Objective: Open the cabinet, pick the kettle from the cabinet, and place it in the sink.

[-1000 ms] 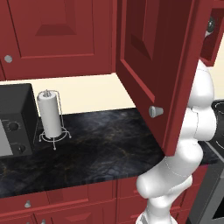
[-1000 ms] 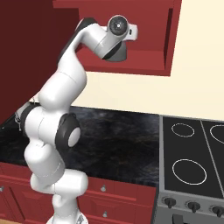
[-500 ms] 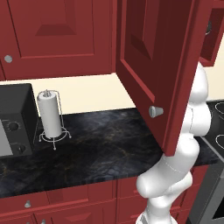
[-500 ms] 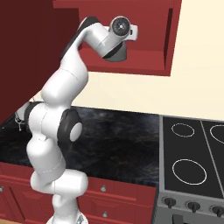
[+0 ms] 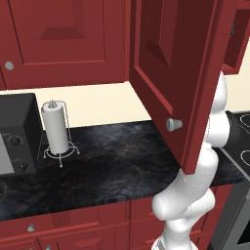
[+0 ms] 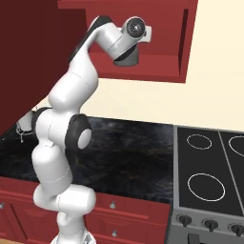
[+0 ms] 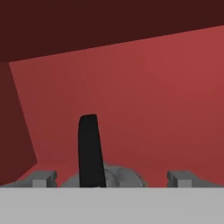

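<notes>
The cabinet (image 6: 157,66) stands open, and its door (image 5: 180,63) with the round silver knob (image 5: 173,124) is swung out toward me. My arm reaches up so that the hand (image 6: 129,42) is at the cabinet's opening. In the hand view the kettle (image 7: 120,177) sits low against the red back wall, its grey body just ahead and its dark arched handle (image 7: 90,151) upright. My gripper (image 7: 113,178) is open, with one fingertip on each side of the kettle, and it holds nothing. The sink is out of view.
A paper towel holder (image 5: 56,130) and a black microwave (image 5: 14,136) stand on the dark counter (image 5: 112,166) at left. A stove (image 6: 209,176) lies to the right. The open door hangs over the counter in front of my arm.
The hand has edged slightly up and into the cabinet opening. The gripper stays open and the door has not moved.
</notes>
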